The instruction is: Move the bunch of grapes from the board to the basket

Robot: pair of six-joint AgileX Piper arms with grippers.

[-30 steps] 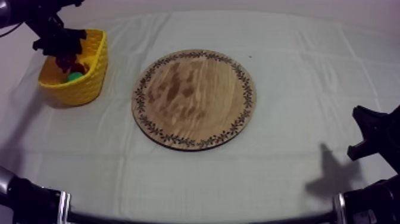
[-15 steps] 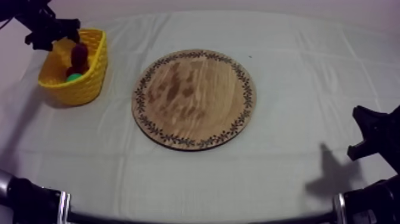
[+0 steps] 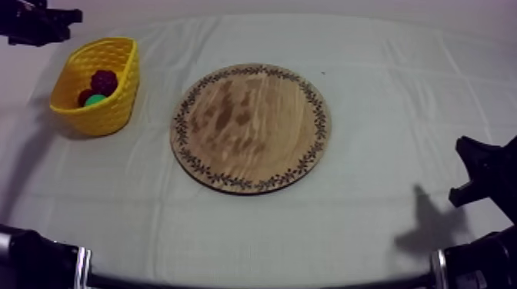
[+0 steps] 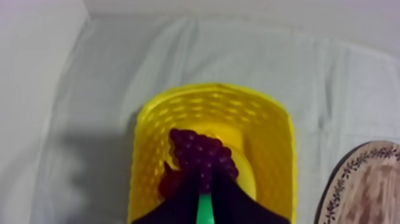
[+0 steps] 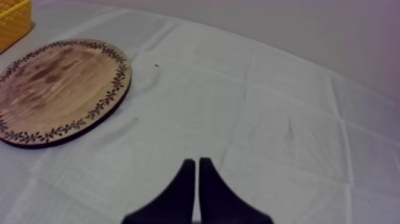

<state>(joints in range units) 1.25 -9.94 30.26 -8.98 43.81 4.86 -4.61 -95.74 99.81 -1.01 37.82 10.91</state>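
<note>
The bunch of grapes (image 3: 103, 79), dark purple, lies inside the yellow basket (image 3: 115, 107) at the far left of the table. In the left wrist view the grapes (image 4: 199, 154) rest against the basket's (image 4: 152, 149) inner wall, free of any grip. My left gripper (image 3: 61, 17) hangs above and behind the basket, its fingers (image 4: 184, 199) drawn together into a narrow wedge, shut on nothing. The round wooden board (image 3: 250, 127) in the middle of the table is bare. My right gripper (image 3: 471, 167) rests low at the right, and its fingers (image 5: 181, 190) lie together.
Beside the grapes in the basket lie a green fruit (image 3: 95, 100) and a small red fruit (image 4: 168, 182). The board's patterned rim (image 4: 357, 179) shows next to the basket. Cloth-covered table (image 5: 286, 119) stretches between the board and my right gripper.
My left gripper has let go of the grapes in the basket, risen and drawn back toward the far left corner. Its fingers have closed. The right arm has not moved.
</note>
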